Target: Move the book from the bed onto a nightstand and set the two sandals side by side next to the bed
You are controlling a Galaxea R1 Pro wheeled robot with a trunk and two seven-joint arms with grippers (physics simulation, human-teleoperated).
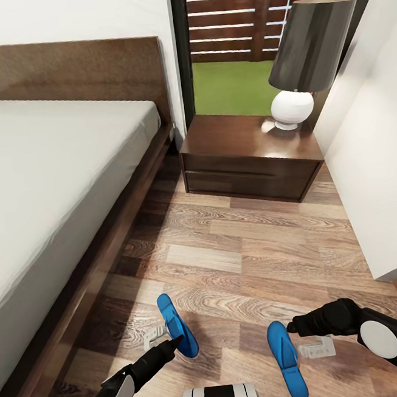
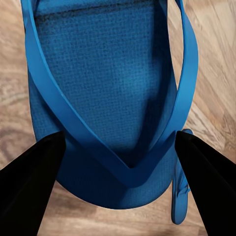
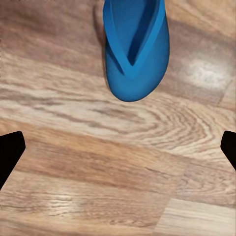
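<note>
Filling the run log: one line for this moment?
left gripper: closed, holding left sandal | right gripper: open | right sandal: floor

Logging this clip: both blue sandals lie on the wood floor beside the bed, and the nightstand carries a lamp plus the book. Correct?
Not quite. In the head view the nightstand carries the lamp and no book. And only the right blue sandal lies on the wood floor beside the bed; the left one is held up in the left gripper.

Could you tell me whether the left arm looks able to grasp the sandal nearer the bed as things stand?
It already has: the left gripper is closed on the sandal, holding it above the floor.
</note>
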